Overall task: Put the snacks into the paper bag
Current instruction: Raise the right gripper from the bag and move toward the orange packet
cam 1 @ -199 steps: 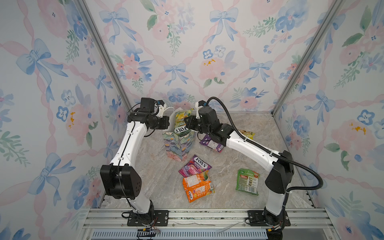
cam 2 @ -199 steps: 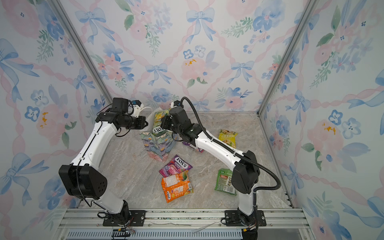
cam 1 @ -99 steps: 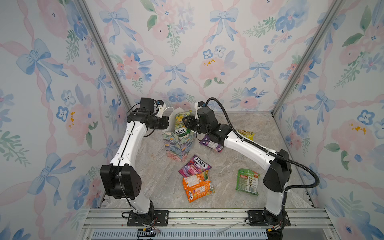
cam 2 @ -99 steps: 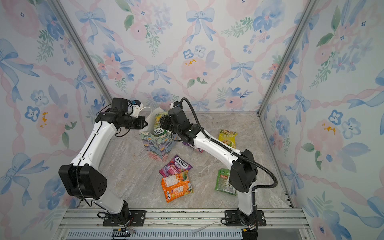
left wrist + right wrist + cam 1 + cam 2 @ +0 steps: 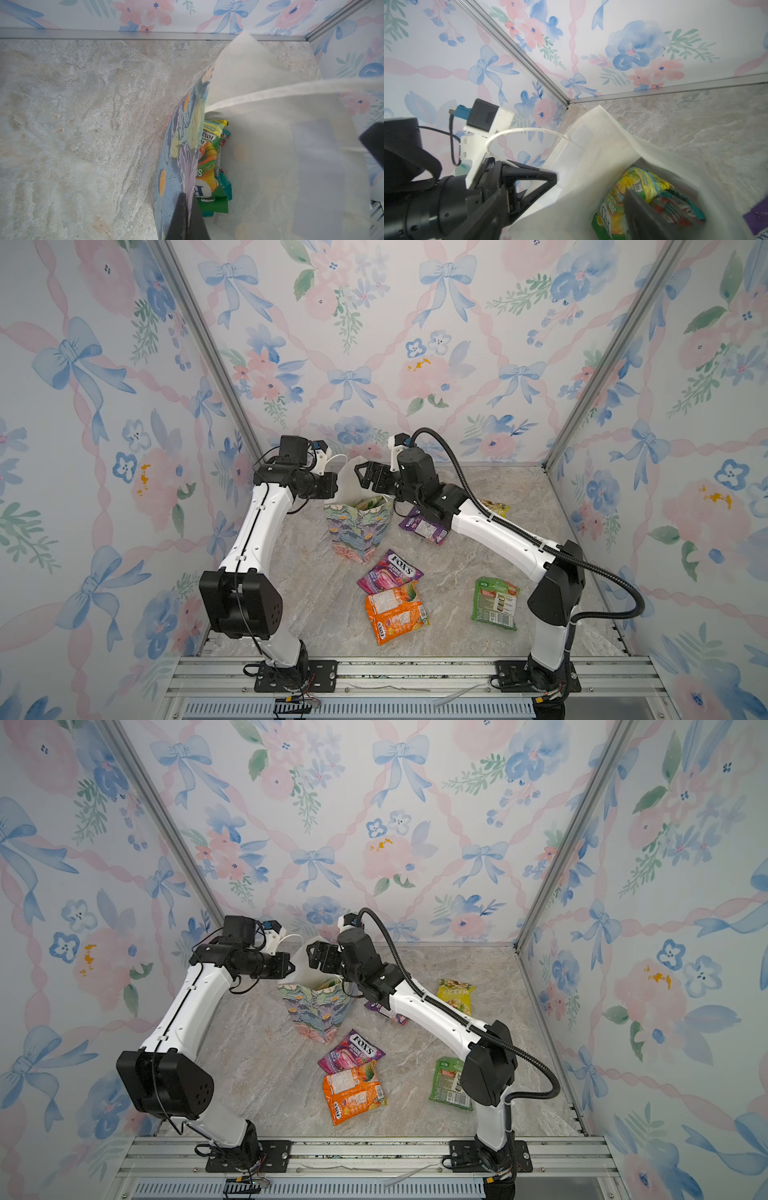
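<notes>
The paper bag (image 5: 359, 531) is pastel-floral outside, white inside; loose lie an orange packet (image 5: 395, 614), green packet (image 5: 494, 603) and purple packet (image 5: 388, 572).

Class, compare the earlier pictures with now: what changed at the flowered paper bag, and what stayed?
The right gripper opened and let go of the green-and-yellow glossy packet, which dropped into the pastel flowered paper bag. Unchanged: the left gripper stays shut on the bag's rim; the orange packet and purple FOX'S packet lie where they were.
</notes>
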Available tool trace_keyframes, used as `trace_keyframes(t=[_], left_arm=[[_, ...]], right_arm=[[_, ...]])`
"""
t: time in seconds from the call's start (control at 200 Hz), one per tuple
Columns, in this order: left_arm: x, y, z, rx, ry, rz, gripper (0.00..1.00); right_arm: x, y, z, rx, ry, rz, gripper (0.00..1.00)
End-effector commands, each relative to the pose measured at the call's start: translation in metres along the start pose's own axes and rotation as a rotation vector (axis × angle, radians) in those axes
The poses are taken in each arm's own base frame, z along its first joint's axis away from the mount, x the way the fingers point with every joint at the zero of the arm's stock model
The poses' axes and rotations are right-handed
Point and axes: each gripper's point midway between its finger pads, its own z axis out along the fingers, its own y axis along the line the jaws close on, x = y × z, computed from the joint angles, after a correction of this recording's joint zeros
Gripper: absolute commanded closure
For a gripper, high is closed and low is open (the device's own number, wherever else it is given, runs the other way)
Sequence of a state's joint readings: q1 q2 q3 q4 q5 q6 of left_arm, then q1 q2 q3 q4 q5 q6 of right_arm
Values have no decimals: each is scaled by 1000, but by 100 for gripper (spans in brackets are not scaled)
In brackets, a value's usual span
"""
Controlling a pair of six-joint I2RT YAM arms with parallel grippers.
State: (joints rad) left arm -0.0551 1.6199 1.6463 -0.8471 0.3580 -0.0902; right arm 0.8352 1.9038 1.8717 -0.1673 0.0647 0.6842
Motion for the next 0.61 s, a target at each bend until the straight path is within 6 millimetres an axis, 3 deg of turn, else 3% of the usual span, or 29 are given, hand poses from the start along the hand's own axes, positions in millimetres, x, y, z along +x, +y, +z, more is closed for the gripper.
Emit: trace_keyframes(t=[0.0, 0.15, 0.235, 0.295, 0.31, 0.455, 0.6], left_arm=[[2, -3, -11, 11, -11, 9, 100], [3, -2, -10, 8, -8, 7, 100], [2, -1, -11, 5, -9, 7, 100], [2, 0, -11, 1, -10, 6, 100], [2, 0, -11, -1, -9, 6, 100], [3, 1, -11, -5, -10, 5, 100], [3, 3, -10, -11, -9, 2, 100]], right_arm=[[-40, 30, -40, -24, -66, -145, 1], [-50, 20, -63, 26, -77, -228, 4], [-48, 4, -79, 73, -57, -257, 4], [-35, -15, -87, 124, -13, -268, 3], [-36, -17, -97, 127, -15, -269, 3], [13, -61, -129, 207, 103, -258, 3], [82, -98, -154, 247, 264, -176, 2]])
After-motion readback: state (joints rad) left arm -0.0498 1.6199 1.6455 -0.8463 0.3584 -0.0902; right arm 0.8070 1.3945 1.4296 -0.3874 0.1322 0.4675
